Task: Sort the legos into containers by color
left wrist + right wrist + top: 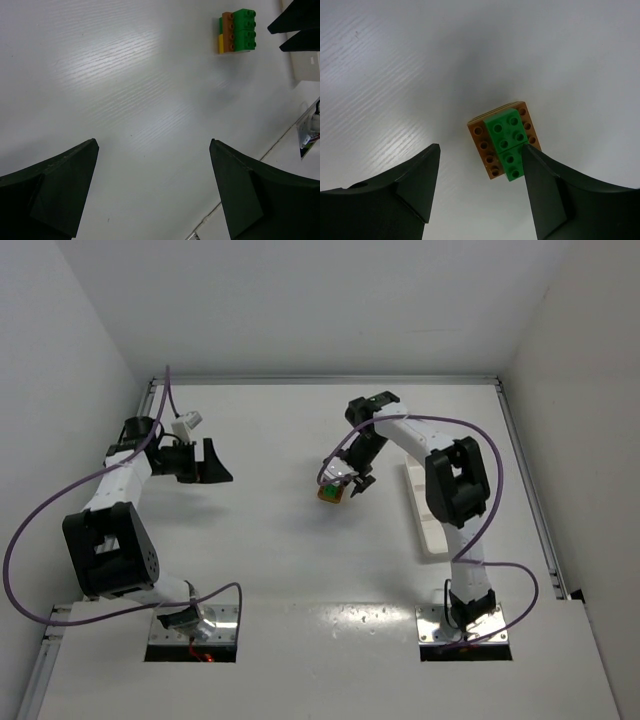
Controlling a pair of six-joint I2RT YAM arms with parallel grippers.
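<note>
A small stacked lego block (332, 493), green on brown with a yellow-orange layer beneath, lies on the white table near the middle. In the right wrist view the block (504, 140) sits between my open fingers, close against the right finger (542, 185). My right gripper (352, 483) (481, 147) is open just over the block and holds nothing. My left gripper (222, 468) (153, 141) is open and empty, far to the left, and faces the block (237, 32). The long white tray (432, 530) lies right of the block, partly hidden by my right arm.
A raised rim (330, 380) borders the table at the back and on both sides. The right arm's cable (490, 480) loops to the right of the tray. In the left wrist view the right gripper's dark fingers (297, 22) show beside the block, with the tray's edge (306, 65) below them.
</note>
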